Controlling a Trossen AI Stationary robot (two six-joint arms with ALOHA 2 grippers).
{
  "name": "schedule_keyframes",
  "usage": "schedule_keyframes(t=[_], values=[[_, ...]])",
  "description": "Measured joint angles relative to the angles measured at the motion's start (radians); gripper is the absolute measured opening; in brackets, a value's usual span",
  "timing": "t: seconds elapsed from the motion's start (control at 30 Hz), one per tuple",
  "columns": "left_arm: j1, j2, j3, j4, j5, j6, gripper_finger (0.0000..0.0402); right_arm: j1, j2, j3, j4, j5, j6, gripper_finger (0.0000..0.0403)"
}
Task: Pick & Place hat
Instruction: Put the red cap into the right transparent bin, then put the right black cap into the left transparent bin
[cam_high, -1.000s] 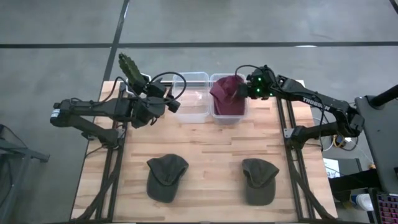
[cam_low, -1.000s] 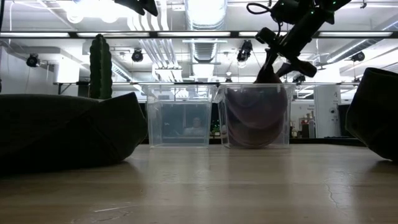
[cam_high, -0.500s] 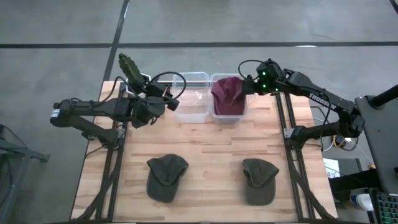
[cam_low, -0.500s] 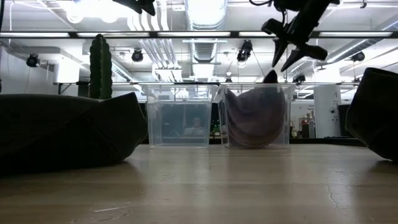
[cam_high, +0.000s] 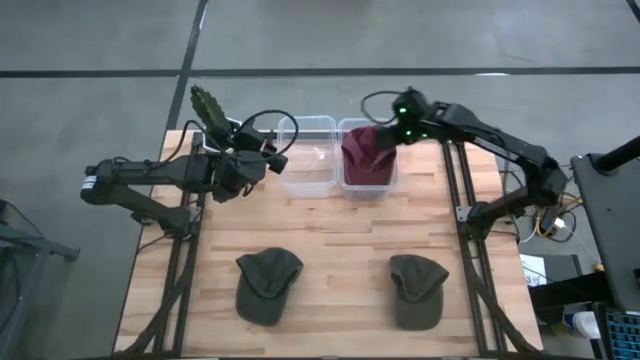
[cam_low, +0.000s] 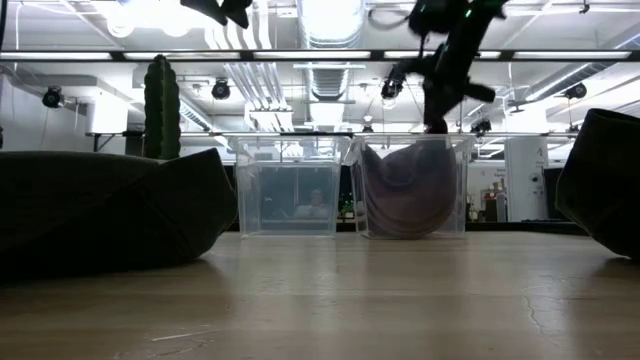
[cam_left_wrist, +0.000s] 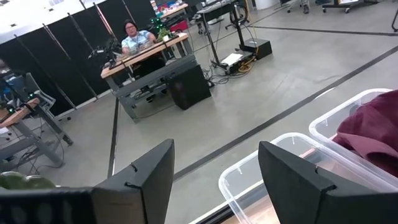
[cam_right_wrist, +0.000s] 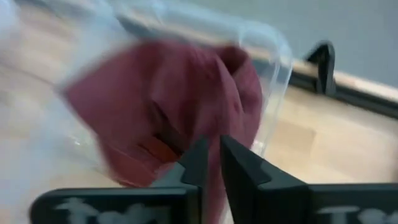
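Observation:
A maroon hat (cam_high: 366, 160) lies bunched in the right clear bin (cam_high: 367, 188) at the table's far side; it also shows in the low view (cam_low: 410, 190) and the right wrist view (cam_right_wrist: 161, 106). My right gripper (cam_high: 386, 140) points down over the hat's raised top, fingers shut (cam_right_wrist: 211, 163). My left gripper (cam_high: 272, 157) hangs open and empty (cam_left_wrist: 214, 186) above the left edge of the empty left clear bin (cam_high: 308, 165). Two dark green hats (cam_high: 268, 285) (cam_high: 417, 290) lie flat on the table's near part. My right gripper's shut fingertips (cam_low: 437, 124) come from above, pointing down, at the maroon hat's raised top (cam_low: 432, 140). I cannot tell whether they touch the cloth. The hat rests in the bin.
A small green cactus-like plant (cam_high: 208, 108) stands at the table's far left corner. The two bins stand side by side. Bare wood (cam_high: 330, 240) lies between the bins and the green hats. A person sits at a desk in the room beyond (cam_left_wrist: 134, 37).
My right gripper has let go of the maroon hat and risen a little, then shut again over the bin. The hat has dropped from the fingers and settled bunched inside the right bin.

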Motion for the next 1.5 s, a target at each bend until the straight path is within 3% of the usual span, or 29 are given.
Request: schedule_keyframes(t=[0.13, 0.47, 0.7, 0.97, 1.17, 1.5], values=[[0.0, 0.0, -0.001, 0.001, 0.001, -0.019, 0.0225, 0.0, 0.102, 0.0, -0.01, 0.0, -0.039, 0.0012], [0.0, -0.001, -0.04, 0.002, 0.002, -0.048, 0.0225, 0.0, 0.243, 0.063, -0.018, -0.002, -0.085, 0.0008], [0.0, -0.001, -0.065, 0.001, 0.003, -0.068, 0.0225, 0.001, 0.193, 0.149, -0.073, 0.042, -0.111, 0.0008], [0.0, -0.001, -0.065, 0.002, 0.002, -0.071, 0.0225, 0.05, 0.021, 0.218, -0.191, 0.083, -0.104, 0.0008], [0.0, -0.001, -0.065, 0.002, 0.002, -0.072, 0.0225, 0.229, -0.155, 0.18, -0.275, 0.081, 0.032, 0.0008], [0.0, -0.001, -0.065, 0.002, 0.008, -0.125, 0.0225, 0.737, -0.331, 0.027, -0.305, 0.142, 0.441, 0.0008]])
